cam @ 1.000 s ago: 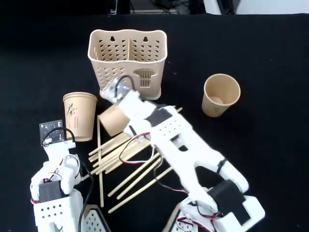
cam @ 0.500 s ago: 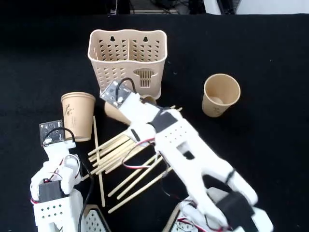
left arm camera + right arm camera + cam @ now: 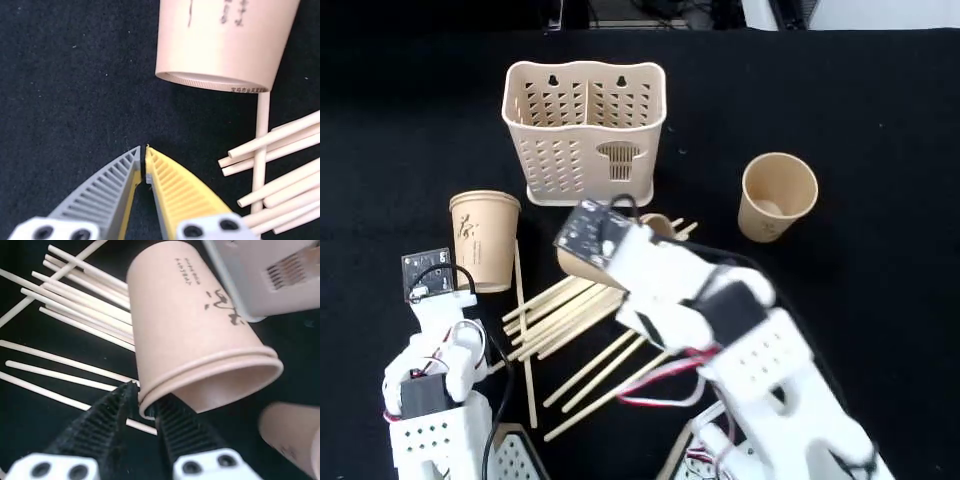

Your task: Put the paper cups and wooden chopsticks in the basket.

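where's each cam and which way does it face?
High view: fixed overhead, looks down on the black table and beige slotted plastic basket; both white arms show.
Left wrist view: on left arm, faces past its shut grey-and-yellow left gripper at a paper cup lying on its side.
Right wrist view: on right arm, faces past its black right gripper clamping a tilted paper cup.
Shared: the wooden chopsticks.
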